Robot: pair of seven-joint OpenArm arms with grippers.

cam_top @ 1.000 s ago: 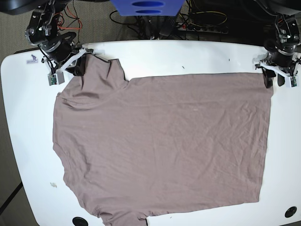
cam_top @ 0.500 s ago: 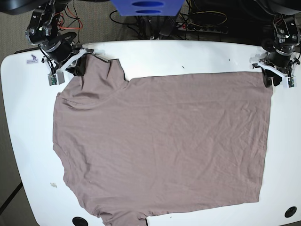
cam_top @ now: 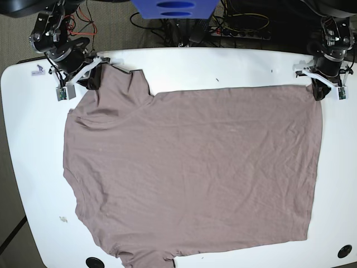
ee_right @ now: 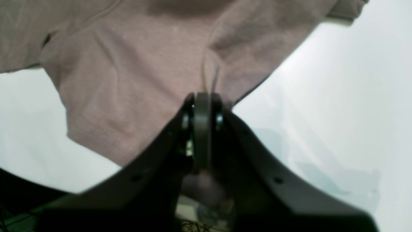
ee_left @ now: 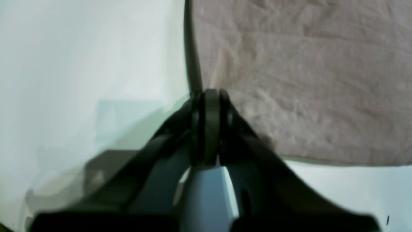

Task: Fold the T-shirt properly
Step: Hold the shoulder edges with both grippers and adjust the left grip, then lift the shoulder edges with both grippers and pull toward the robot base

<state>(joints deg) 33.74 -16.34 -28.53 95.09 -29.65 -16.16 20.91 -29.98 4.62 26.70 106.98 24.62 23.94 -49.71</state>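
Note:
The taupe T-shirt [cam_top: 189,173] lies flat and wrinkled across the white table, collar end to the left and hem to the right. My right gripper [cam_top: 93,80] is at the far-left sleeve. In the right wrist view this gripper [ee_right: 202,98] is shut, and a ridge of the T-shirt [ee_right: 128,80] runs into its tips. At the far-right hem corner stands my left gripper [cam_top: 319,94]. Seen from its wrist, the left gripper [ee_left: 210,96] is shut where the T-shirt [ee_left: 305,80] comes to a corner. The corner itself is hidden behind the fingers.
The white table [cam_top: 223,67] has rounded corners and bare strips along its back and side edges. Cables and a power strip [cam_top: 245,30] lie behind it, beside a blue object [cam_top: 174,8]. Black holes sit at the front corners [cam_top: 95,261] [cam_top: 345,250]. A small scrap [cam_top: 63,219] lies front left.
My left gripper has closed at the hem corner and shifted slightly back and inward, drawing that corner with it. The right gripper has kept its grip on the sleeve without moving.

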